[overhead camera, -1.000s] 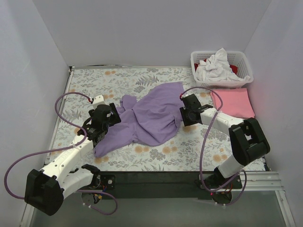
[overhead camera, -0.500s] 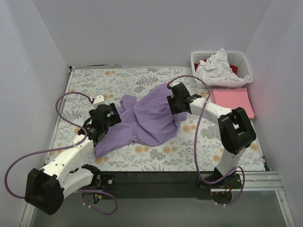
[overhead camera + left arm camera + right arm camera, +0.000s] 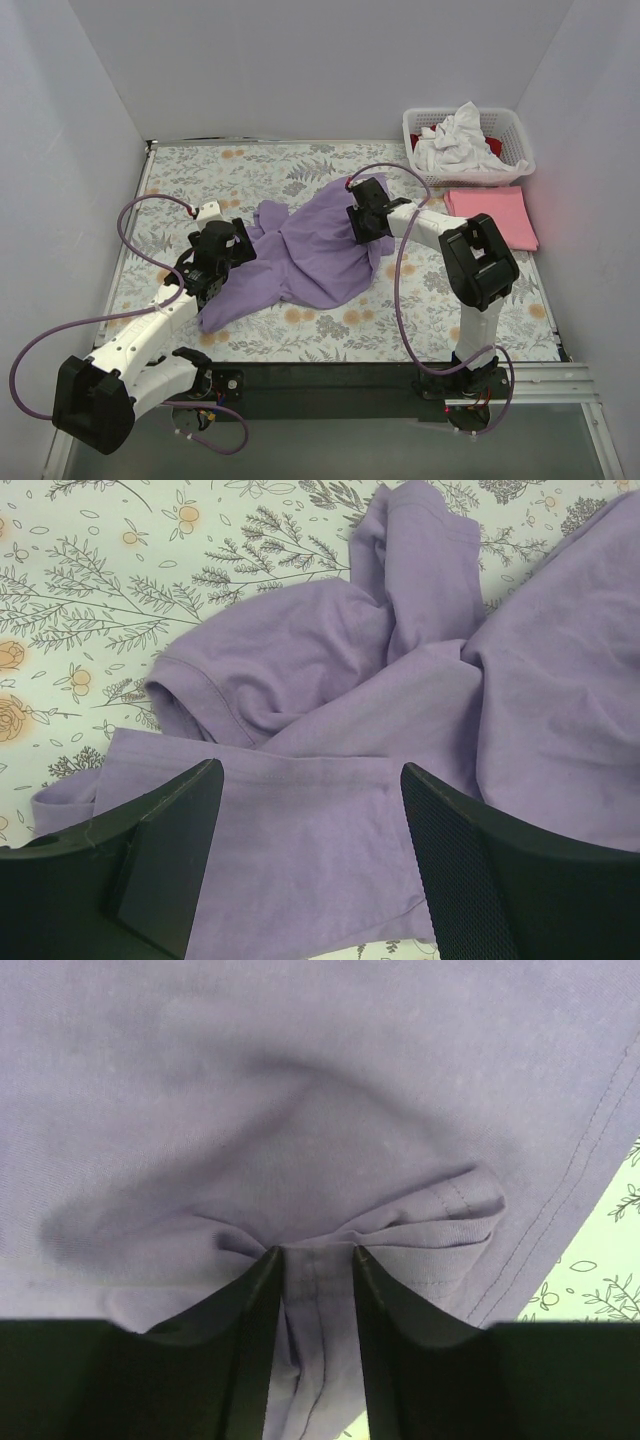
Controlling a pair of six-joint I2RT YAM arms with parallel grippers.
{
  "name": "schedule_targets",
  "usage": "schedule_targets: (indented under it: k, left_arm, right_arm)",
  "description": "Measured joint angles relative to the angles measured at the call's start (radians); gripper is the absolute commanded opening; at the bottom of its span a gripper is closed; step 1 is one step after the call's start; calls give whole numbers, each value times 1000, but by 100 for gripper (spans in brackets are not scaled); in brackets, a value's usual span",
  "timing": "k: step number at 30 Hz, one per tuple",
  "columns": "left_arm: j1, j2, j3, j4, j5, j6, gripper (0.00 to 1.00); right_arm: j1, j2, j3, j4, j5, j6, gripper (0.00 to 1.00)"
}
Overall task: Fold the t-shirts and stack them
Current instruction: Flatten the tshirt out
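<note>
Sprawling crumpled mid-desk on the floral cloth [image 3: 200, 170]: lavender t-shirt [image 3: 310, 250]. Bare cloth lies back left and along the near edge; walls close in left, back and right. Folded pink t-shirt [image 3: 490, 215] lies flat at the right edge, just in front of the white lattice basket [image 3: 515, 125], which holds a white t-shirt [image 3: 455, 140] and a red t-shirt [image 3: 493, 147]. Right claw [image 3: 315, 1260] is closing on a bunched fold by the lavender hem. Left claw [image 3: 310, 770] has its jaws wide apart over the shirt's lower left, holding nothing.

White left arm [image 3: 140, 340] and right arm [image 3: 420, 220], black joints; looping purple cables [image 3: 120, 228].
</note>
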Motion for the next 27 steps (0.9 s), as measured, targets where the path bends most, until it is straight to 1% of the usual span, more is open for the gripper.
schedule_targets:
  k: [1, 2, 3, 4, 7, 14, 19, 23, 25, 26, 27]
  left_arm:
    - [0, 0, 0, 0, 2, 0, 71]
    - [0, 0, 0, 0, 2, 0, 70]
    - [0, 0, 0, 0, 3, 0, 71]
    - [0, 0, 0, 0, 3, 0, 71]
    - [0, 0, 0, 0, 3, 0, 71]
    - [0, 0, 0, 0, 10, 0, 71]
    - [0, 0, 0, 0, 10, 0, 71]
    - [0, 0, 0, 0, 10, 0, 71]
    - [0, 0, 0, 0, 10, 0, 71]
    - [0, 0, 0, 0, 10, 0, 71]
    - [0, 0, 0, 0, 10, 0, 71]
  right_arm:
    - [0, 0, 0, 1, 0, 4, 22]
    - [0, 0, 0, 0, 3, 4, 19]
    - [0, 0, 0, 0, 7, 9, 9]
    - [1, 0, 0, 0, 14, 6, 2]
    - [2, -15, -11, -1, 54, -2, 1]
    - [3, -254, -109, -39, 168, -21, 1]
    - [-8, -410, -237, -80, 266, 6, 1]
    - [-44, -546, -375, -164, 332, 64, 1]
    - [-76, -639, -452, -215, 347, 99, 1]
    - [-97, -695, -492, -235, 351, 122, 2]
    - [-124, -750, -524, -254, 342, 141, 10]
